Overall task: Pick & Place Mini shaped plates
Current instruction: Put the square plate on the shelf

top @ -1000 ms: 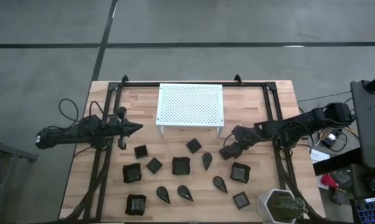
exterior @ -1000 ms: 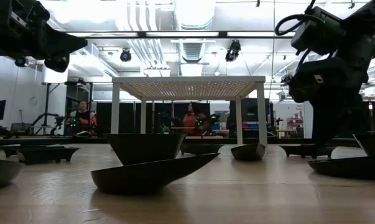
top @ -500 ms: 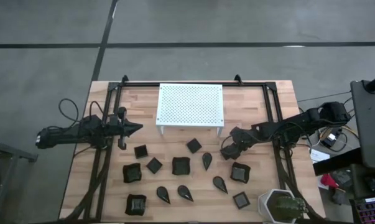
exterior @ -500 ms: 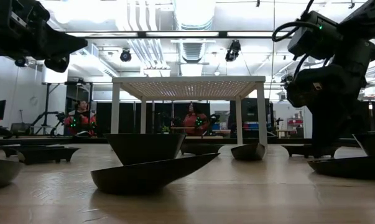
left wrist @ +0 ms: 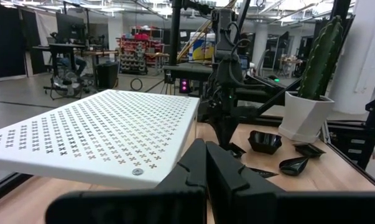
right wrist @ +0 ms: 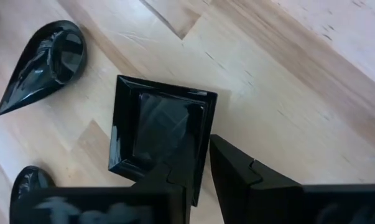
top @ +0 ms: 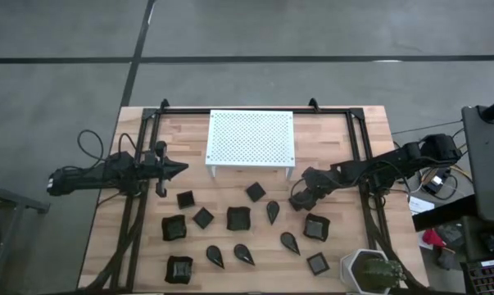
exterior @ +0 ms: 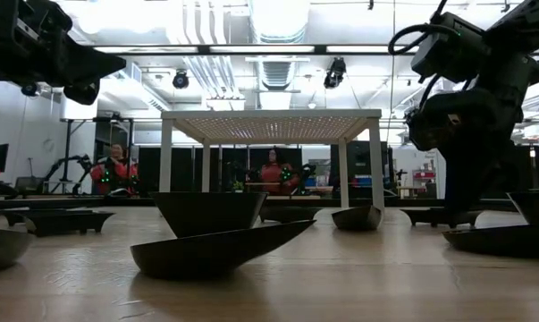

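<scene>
Beside stand's [top: 251,138] right leg, right gripper [right wrist: 199,171] angled down, jaws straddling square plate's [right wrist: 159,127] rim.

Bright ceiling lights [exterior: 278,18] at twelve o'clock in the low view blow out to white glare and leave the dishes [exterior: 211,234] dark silhouettes, while the high view is evenly lit with soft shadows.

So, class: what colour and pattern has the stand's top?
White, with rows of small perforations; the stand shows best in the left wrist view.
</scene>
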